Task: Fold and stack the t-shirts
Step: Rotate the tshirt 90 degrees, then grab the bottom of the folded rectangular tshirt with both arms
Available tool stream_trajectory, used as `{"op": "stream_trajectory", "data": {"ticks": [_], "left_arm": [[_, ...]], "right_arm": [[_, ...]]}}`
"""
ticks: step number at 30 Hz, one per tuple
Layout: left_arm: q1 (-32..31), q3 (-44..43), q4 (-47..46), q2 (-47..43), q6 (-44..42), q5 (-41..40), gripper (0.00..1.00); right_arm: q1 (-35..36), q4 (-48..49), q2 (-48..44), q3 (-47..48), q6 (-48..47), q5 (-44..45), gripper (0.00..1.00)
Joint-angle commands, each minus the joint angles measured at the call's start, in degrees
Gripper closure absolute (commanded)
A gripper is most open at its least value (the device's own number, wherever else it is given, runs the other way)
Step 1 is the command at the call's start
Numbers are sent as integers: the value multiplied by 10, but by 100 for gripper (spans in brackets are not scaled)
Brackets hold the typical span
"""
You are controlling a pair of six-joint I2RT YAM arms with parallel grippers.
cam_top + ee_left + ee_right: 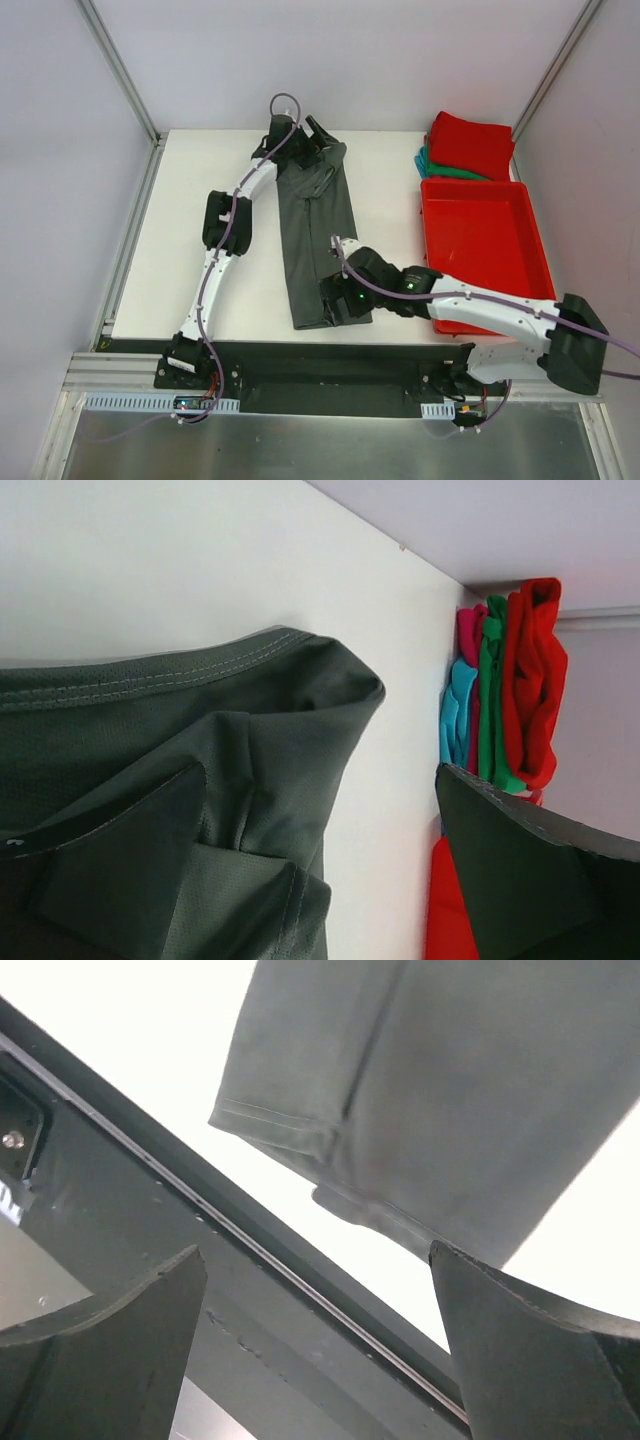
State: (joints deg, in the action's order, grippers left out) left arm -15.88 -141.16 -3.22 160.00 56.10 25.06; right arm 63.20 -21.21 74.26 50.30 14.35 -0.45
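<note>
The dark charcoal-grey t-shirt (pixel 322 235) lies folded into a long narrow strip running from the far edge to the near edge of the white table. My left gripper (pixel 308 140) is open over the strip's far end, with the bunched cloth (pixel 200 780) under and beside its left finger (pixel 110 880). My right gripper (pixel 337 300) is open at the strip's near end, and the hem (pixel 400 1100) lies just beyond its fingertips, not held. The folded red t-shirt (pixel 472 143) rests on the teal-green one (pixel 432 164) at the far right. Both also show in the left wrist view (pixel 535 680).
A rigid red plastic tray (pixel 480 240) stands at the right, close to the right arm. The dark front rail (pixel 250 1290) of the table lies under my right gripper. Frame posts stand at the far corners.
</note>
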Motion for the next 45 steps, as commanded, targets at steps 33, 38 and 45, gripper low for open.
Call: {"op": "stream_trajectory", "data": {"ticks": [33,38,45], "left_arm": [[-302,1030,185,-937,-64,-271,9],[-319,1042,186,-906,-42,-256,22],[-348,1049,191,-854,-20,-266,39]], "right_arm": [[-50,0,-258,-231,181,188,4],[-62,13,-200,-212,169,150,3],[-77,32,-102,-180,161,97,8]]}}
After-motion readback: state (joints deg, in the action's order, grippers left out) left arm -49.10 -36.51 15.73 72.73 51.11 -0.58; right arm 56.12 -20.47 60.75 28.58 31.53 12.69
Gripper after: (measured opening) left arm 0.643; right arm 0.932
